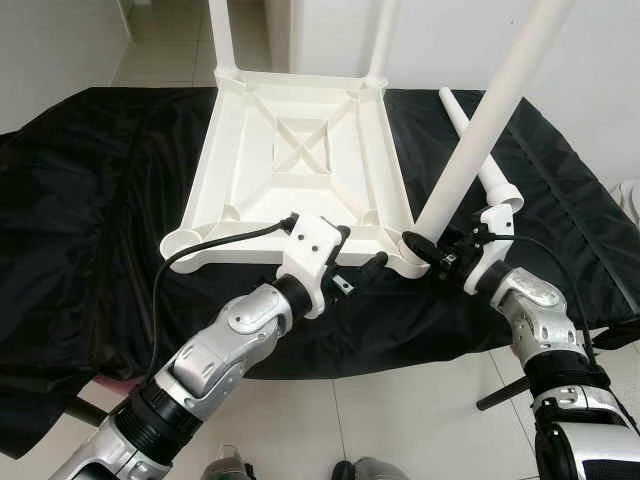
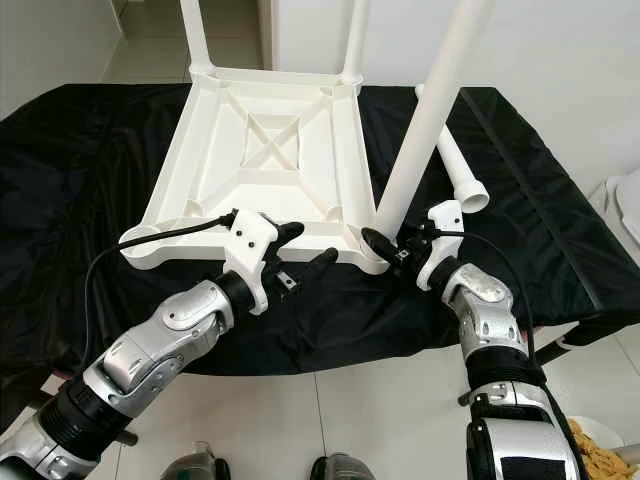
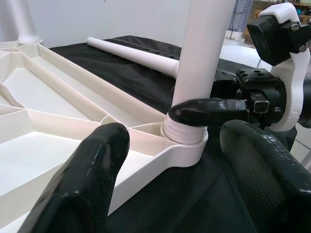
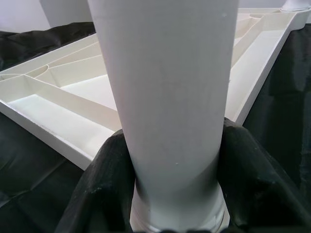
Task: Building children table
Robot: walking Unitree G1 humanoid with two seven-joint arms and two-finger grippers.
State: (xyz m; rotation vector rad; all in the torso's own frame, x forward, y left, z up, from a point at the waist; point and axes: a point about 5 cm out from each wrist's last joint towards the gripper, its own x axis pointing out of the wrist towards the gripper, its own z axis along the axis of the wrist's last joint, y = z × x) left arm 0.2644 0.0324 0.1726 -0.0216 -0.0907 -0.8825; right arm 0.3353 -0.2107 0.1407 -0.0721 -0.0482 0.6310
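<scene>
Right hand grips white leg at upturned tabletop corner socket; left hand spread open beside the near edge.

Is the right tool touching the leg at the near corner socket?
Touching. The right wrist view shows both fingers pressed against the white leg; the left wrist view shows one finger lying on it above the socket.

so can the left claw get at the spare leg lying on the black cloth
Probably not directly. The spare leg lies beyond the right claw and the leg it grips in the corner socket. The left claw, open at the tabletop's near edge, would have to go around them.
</scene>
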